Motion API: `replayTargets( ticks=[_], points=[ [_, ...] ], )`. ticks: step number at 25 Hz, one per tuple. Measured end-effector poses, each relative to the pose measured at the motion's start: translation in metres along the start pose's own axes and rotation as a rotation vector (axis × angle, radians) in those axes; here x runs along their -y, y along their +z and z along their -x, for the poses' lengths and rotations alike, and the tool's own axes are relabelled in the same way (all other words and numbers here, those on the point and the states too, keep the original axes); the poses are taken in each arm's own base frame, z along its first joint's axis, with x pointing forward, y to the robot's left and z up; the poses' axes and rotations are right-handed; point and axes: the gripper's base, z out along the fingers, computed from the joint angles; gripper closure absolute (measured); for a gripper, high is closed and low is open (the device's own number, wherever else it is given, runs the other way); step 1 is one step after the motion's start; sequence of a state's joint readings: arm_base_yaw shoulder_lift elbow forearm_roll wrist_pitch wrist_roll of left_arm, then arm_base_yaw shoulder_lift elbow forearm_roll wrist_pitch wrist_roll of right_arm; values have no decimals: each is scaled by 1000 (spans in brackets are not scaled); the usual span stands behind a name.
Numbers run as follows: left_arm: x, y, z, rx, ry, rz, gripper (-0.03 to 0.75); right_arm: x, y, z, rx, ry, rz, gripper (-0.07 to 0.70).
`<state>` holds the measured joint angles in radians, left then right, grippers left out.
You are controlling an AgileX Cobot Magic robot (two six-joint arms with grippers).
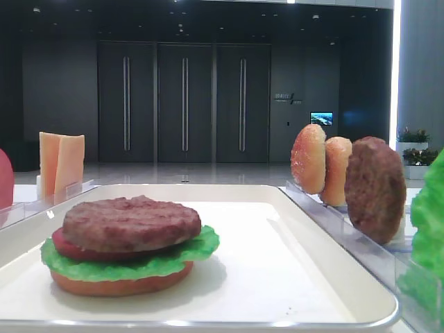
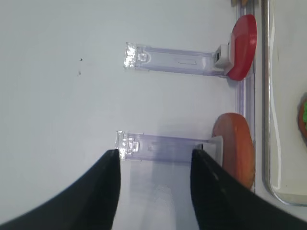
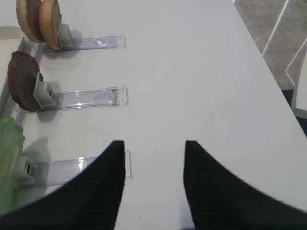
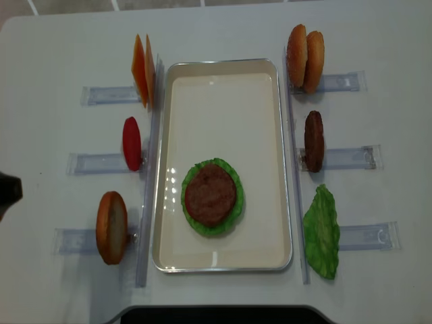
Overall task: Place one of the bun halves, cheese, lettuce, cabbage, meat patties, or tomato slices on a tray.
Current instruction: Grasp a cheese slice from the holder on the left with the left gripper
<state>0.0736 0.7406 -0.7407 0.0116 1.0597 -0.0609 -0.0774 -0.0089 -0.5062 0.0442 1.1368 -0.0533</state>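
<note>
While the white tray [image 4: 283,169] sits mid-table with a stack near its front, both my grippers are hanging over bare table off to the sides; the stack is a bun half [image 1: 121,283] at the bottom, then lettuce [image 1: 132,263], a tomato slice [image 1: 69,248] and a meat patty [image 1: 132,223] on top; the cheese [image 4: 142,79] stands in its clear rack left of the tray; my left gripper [image 2: 154,191] is spread open, holding nothing; my right gripper [image 3: 153,184] is open and empty too.

brown patty [image 4: 210,194] atop lettuce [image 4: 233,216] on tray [image 4: 223,88]
</note>
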Motion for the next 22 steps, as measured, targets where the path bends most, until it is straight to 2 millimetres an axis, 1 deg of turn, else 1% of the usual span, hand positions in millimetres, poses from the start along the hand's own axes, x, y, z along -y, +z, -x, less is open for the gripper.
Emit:
replayTargets(
  ticks=[4, 6, 11, 15, 18, 22],
  points=[
    [2, 22, 40, -78, 0, 4, 353, 0, 0, 0, 0, 0, 0, 346],
    [4, 36, 59, -114, 0, 6, 353, 0, 0, 0, 0, 0, 0, 346],
    [6, 62, 102, -140, -1, 8, 353, 0, 0, 0, 0, 0, 0, 346],
    [8, 78, 134, -141, -2, 8, 353, 0, 0, 0, 0, 0, 0, 346],
    [10, 95, 155, -152, -3, 8, 353, 0, 0, 0, 0, 0, 0, 346],
    [11, 114, 179, -165, -6, 9, 353, 0, 0, 0, 0, 0, 0, 346]
  ],
)
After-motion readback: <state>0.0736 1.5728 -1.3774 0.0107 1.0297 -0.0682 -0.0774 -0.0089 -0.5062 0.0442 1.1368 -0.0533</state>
